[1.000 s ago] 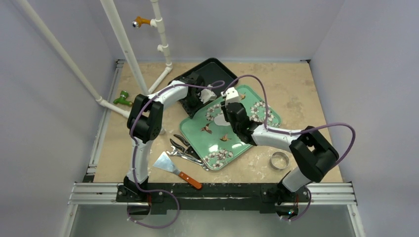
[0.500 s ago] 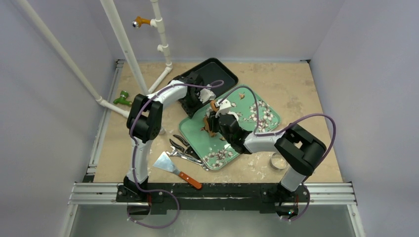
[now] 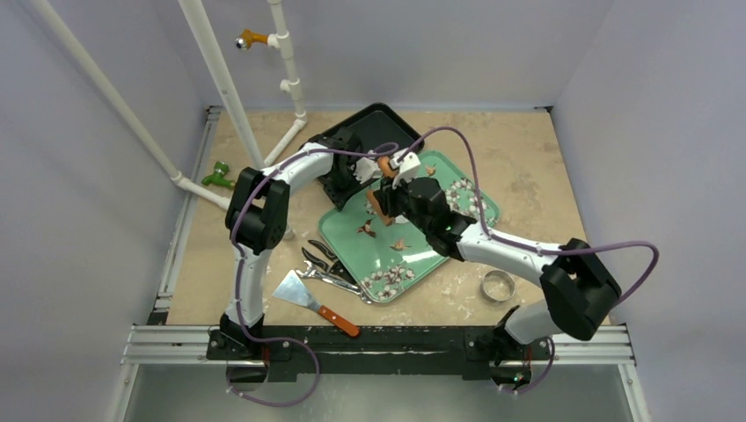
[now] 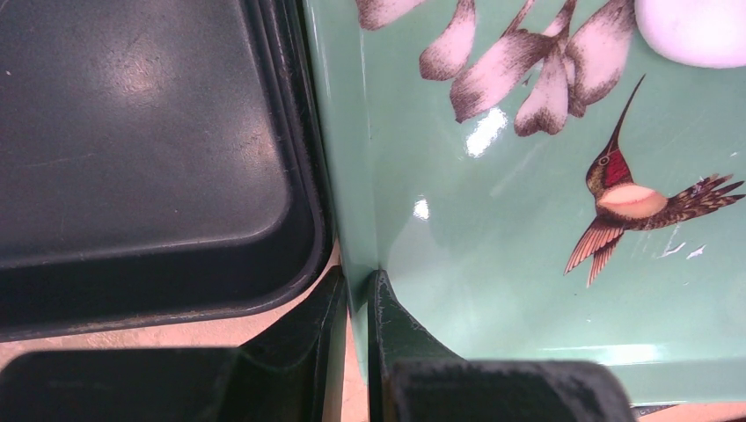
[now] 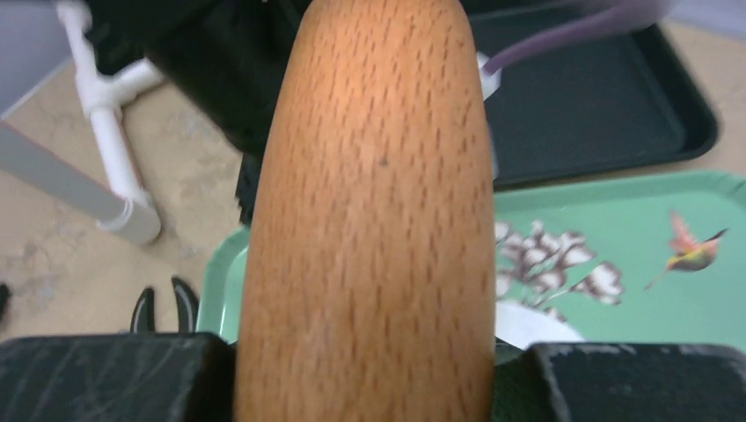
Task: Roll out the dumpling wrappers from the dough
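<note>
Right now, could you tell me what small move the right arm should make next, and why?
Probably lower the rolling pin onto the dumpling wrapper: the right gripper holds it above the green tray, and the left gripper pinches the tray's rim.

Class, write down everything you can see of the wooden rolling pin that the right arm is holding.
The rolling pin is a smooth orange-brown wooden rod with fine dark grain flecks, narrowing to a rounded far end. The right pincer is shut on it, clamping it from both sides. Seen from above, it is held over the far left part of the green tray; it does not touch the tray.
</note>
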